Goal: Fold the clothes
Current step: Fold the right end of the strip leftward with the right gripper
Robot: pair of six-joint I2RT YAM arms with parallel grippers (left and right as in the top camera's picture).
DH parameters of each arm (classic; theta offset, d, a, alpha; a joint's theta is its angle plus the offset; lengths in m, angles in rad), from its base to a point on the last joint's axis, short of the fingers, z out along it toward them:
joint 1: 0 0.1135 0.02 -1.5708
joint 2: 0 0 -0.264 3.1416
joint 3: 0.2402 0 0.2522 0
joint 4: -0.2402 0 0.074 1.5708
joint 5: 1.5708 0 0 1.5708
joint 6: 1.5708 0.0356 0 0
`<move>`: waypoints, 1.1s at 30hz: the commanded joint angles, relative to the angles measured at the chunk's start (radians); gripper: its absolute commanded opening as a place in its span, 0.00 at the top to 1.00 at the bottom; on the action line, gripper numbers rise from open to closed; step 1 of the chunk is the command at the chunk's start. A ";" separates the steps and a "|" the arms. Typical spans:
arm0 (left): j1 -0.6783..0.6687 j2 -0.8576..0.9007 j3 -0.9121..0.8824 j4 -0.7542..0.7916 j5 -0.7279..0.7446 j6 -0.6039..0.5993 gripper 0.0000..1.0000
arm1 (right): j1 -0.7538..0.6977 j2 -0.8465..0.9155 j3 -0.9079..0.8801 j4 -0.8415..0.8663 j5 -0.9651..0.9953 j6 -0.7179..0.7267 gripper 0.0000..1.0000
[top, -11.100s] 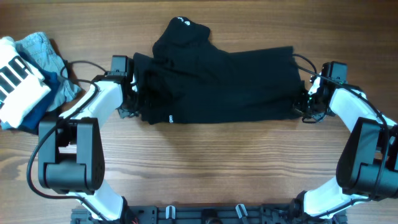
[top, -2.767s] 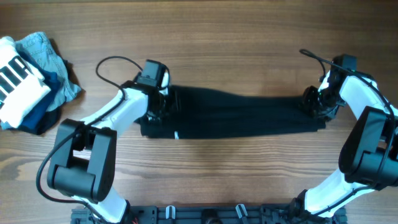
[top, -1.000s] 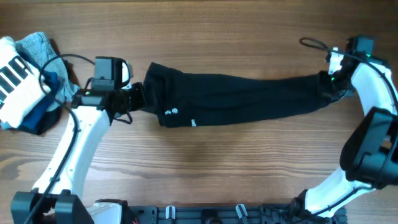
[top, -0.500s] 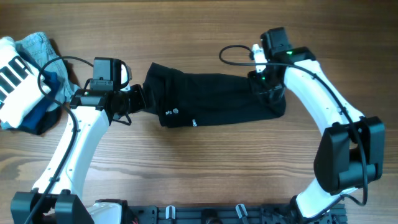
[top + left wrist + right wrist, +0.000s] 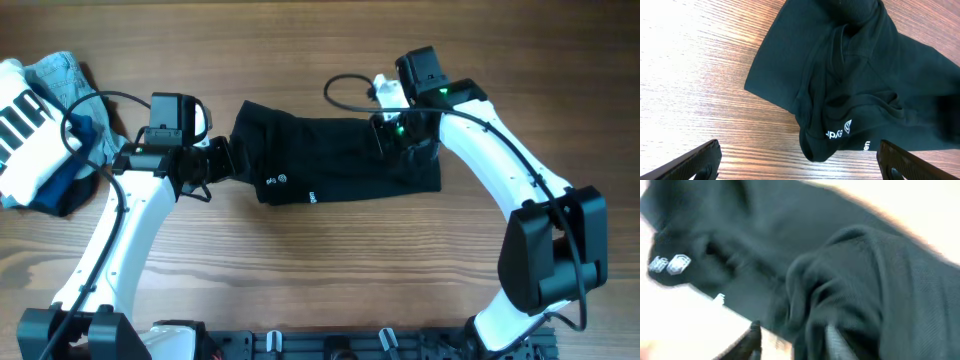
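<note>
On the table (image 5: 320,270), the black garment (image 5: 330,160) lies bunched lengthwise between my arms (white logo (image 5: 281,180) up). My right claw (image 5: 400,140) is opening over its right end. My left claw (image 5: 225,160) gapes wide at the left end, gripping nothing.

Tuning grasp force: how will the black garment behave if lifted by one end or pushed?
Likely floppy: the garment bunches below the right gripper, so a lifted end should drape. Probably light; its thin layers lie flat on the table. A push would likely ruck it up rather than slide it, given the ridges near its logo.
</note>
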 commanded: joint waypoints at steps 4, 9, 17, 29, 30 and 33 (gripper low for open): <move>0.003 -0.013 -0.006 0.000 -0.005 0.013 0.00 | 0.005 0.023 0.016 0.011 0.018 -0.046 0.47; 0.003 -0.013 -0.006 0.001 -0.006 0.013 0.00 | 0.002 0.008 0.016 0.036 0.460 0.212 0.48; 0.003 0.039 -0.006 0.040 -0.005 0.013 0.00 | 0.016 0.085 -0.021 0.092 0.288 0.243 0.59; 0.003 0.246 -0.006 0.352 0.000 0.158 0.00 | 0.029 0.204 -0.043 0.171 0.166 0.240 0.53; 0.003 0.262 -0.006 0.372 0.020 0.180 0.00 | 0.029 0.204 -0.043 0.170 0.166 0.240 0.53; 0.003 0.299 -0.006 0.406 0.135 0.282 0.00 | 0.029 0.204 -0.043 0.171 0.166 0.240 0.53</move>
